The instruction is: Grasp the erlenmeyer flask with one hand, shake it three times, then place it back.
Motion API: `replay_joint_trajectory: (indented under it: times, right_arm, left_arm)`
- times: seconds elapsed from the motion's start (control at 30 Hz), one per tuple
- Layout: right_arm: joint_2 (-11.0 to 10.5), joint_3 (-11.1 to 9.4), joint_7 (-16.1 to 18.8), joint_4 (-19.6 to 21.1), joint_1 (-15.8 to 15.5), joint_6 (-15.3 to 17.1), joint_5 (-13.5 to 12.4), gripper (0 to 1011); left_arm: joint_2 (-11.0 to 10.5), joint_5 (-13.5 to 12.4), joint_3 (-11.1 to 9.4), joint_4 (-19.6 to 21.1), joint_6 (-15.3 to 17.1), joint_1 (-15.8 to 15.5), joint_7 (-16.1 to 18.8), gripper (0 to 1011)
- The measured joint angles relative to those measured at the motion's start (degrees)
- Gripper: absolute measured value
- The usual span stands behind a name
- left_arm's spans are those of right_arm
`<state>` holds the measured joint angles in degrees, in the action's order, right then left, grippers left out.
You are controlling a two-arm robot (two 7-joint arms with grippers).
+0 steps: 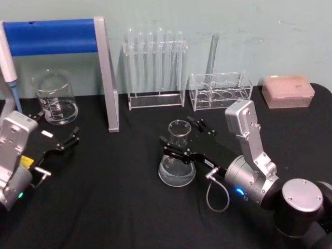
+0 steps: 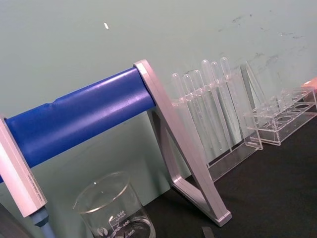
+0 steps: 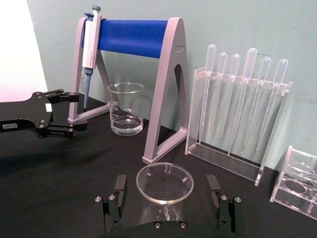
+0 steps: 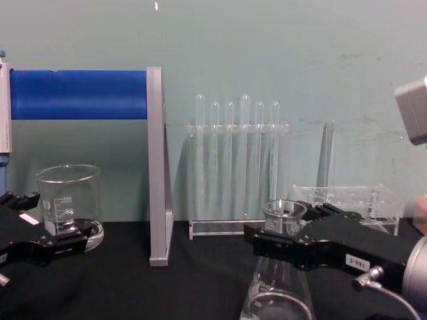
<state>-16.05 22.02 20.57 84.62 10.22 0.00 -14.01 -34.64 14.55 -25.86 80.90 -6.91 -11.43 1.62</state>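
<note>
- The erlenmeyer flask (image 1: 177, 158) stands upright on the black table (image 1: 119, 197), near the middle, with a little clear liquid in its wide base.
- Its narrow neck sits between the two fingers of the right gripper (image 1: 180, 136); in the right wrist view the flared rim (image 3: 164, 182) is centred between the fingers (image 3: 119, 184), with a gap on each side, so they are spread wide and not touching the glass.
- Behind the flask stand a clear rack of pipettes (image 1: 154, 67) and a lower clear tube rack (image 1: 220, 91), both against the wall and apart from the gripper.
- A pink tip box (image 1: 288, 91) lies at the far right.
- To the left stands a grey stand with a blue bar (image 1: 57, 36), and a glass beaker (image 1: 54, 97) beside it.
- The left gripper (image 1: 54, 129) is held up near the beaker, fingers spread apart, holding nothing.
</note>
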Motion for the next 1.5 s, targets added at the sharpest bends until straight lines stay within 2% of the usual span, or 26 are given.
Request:
replay_joint_trajectory:
  times: [0.3, 0.4, 0.63, 1.07, 1.27, 1.43, 1.5]
  right_arm:
    - [-0.02, 0.0, 0.02, 0.0, 0.0, 0.02, 0.0, 1000]
    - [-0.63, -0.23, 0.31, 0.54, -0.31, 0.56, -0.22, 1000]
    - [-2.76, -1.12, 0.98, 3.18, -2.08, 2.06, -1.19, 1000]
    - [-8.05, -3.94, 2.9, 9.32, -7.6, 3.51, -5.4, 1000]
    - [-9.49, -5.71, 1.39, 11.23, -10.25, 3.49, -6.42, 1000]
    - [-9.19, -6.84, -0.78, 11.2, -10.7, 2.45, -6.01, 1000]
    - [-8.54, -7.32, -2.28, 10.58, -10.49, 1.74, -5.03, 1000]
  left_arm:
    - [0.0, 0.0, 0.0, 0.0, 0.0, 0.0, 0.0, 1001]
    - [0.0, 0.0, 0.0, 0.0, 0.0, 0.0, 0.0, 1001]
    - [0.0, 0.0, 0.0, 0.0, 0.0, 0.0, 0.0, 1001]
    - [0.0, 0.0, 0.0, 0.0, 0.0, 0.0, 0.0, 1001]
    - [0.0, 0.0, 0.0, 0.0, 0.0, 0.0, 0.0, 1001]
    - [0.0, 0.0, 0.0, 0.0, 0.0, 0.0, 0.0, 1001]
    - [0.0, 0.0, 0.0, 0.0, 0.0, 0.0, 0.0, 1001]
